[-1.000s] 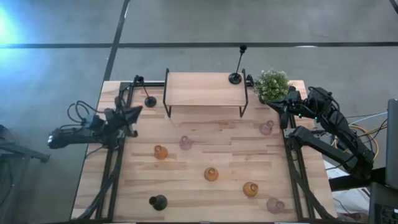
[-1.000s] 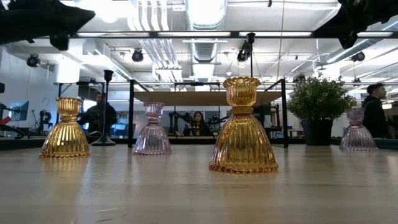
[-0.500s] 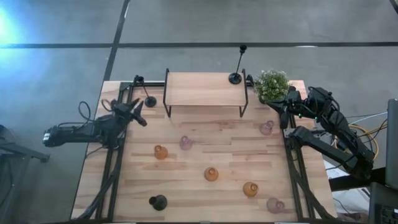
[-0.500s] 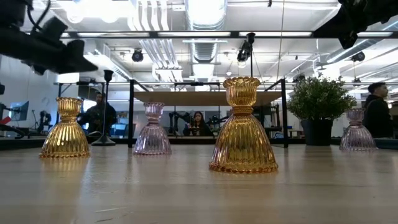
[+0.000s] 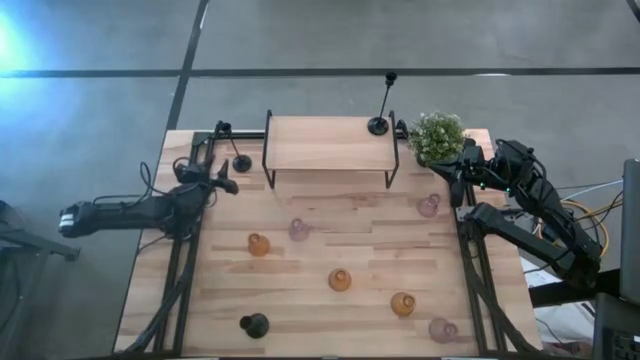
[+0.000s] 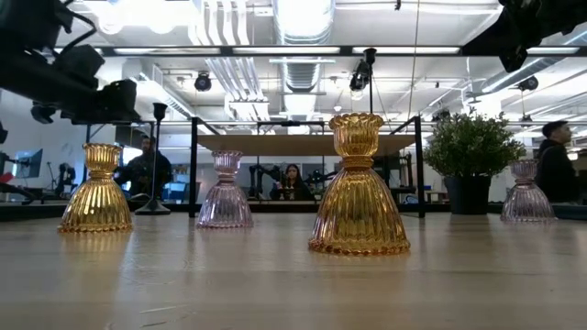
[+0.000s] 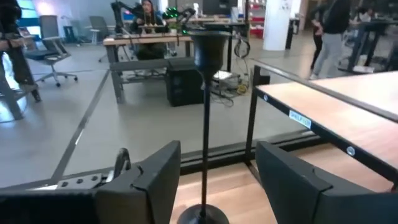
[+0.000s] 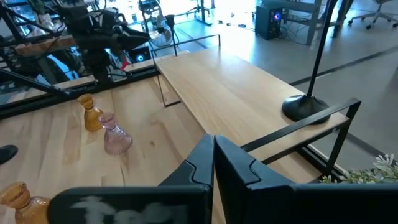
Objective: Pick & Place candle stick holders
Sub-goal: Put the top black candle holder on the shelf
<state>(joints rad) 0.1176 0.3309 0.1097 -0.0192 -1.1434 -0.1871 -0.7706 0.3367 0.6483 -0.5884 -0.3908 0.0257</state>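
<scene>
On the wooden worktop (image 5: pixel 300 290): three amber glass holders (image 5: pixel 339 280), three pink glass holders (image 5: pixel 298 230), three black metal holders (image 5: pixel 240 162), one on the wooden shelf (image 5: pixel 330 143). Left gripper (image 5: pixel 226 177), fingers apart, upper left; right gripper (image 5: pixel 447 171), fingers together, upper right.

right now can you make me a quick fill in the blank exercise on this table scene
1. The left gripper has its fingers spread and pointed toward a tall black holder's ____.
2. The right gripper waits with its fingers ____.
3. One tall black holder stands on the wooden ____.
4. Beside the shelf's right end sits a small green ____.

Missing words: stem; shut; shelf; plant
</scene>
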